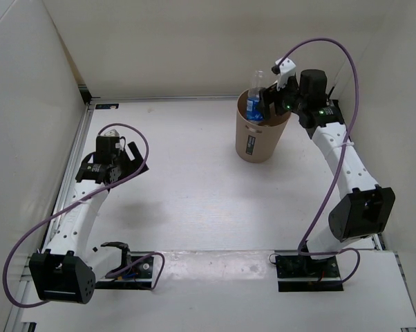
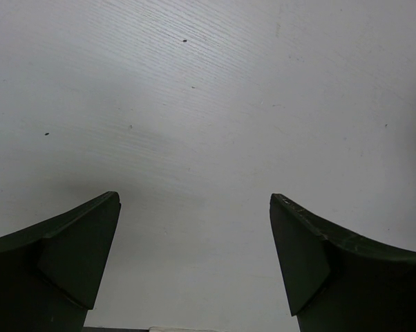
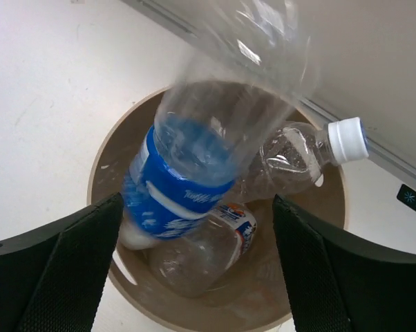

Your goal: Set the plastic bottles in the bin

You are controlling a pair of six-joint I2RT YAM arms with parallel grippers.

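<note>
The tan round bin (image 1: pixel 263 149) stands at the back right of the table. My right gripper (image 1: pixel 271 93) hangs open just above its rim. In the right wrist view the gripper (image 3: pixel 196 204) is open, and the clear bottle with the blue label (image 3: pixel 187 180) is blurred between the jaws, free of both fingers and partly inside the bin (image 3: pixel 291 290). From above, this bottle (image 1: pixel 256 97) sticks up out of the bin. A slim clear bottle with a white cap (image 3: pixel 305 149) and a short clear bottle (image 3: pixel 208 252) lie inside. The orange bottle is hidden. My left gripper (image 1: pixel 125 169) is open and empty.
White walls close the table at the back and on both sides. The left wrist view shows only the bare white table (image 2: pixel 215 104) under the open left gripper (image 2: pixel 194 200). A purple cable (image 1: pixel 318 48) loops above the right arm.
</note>
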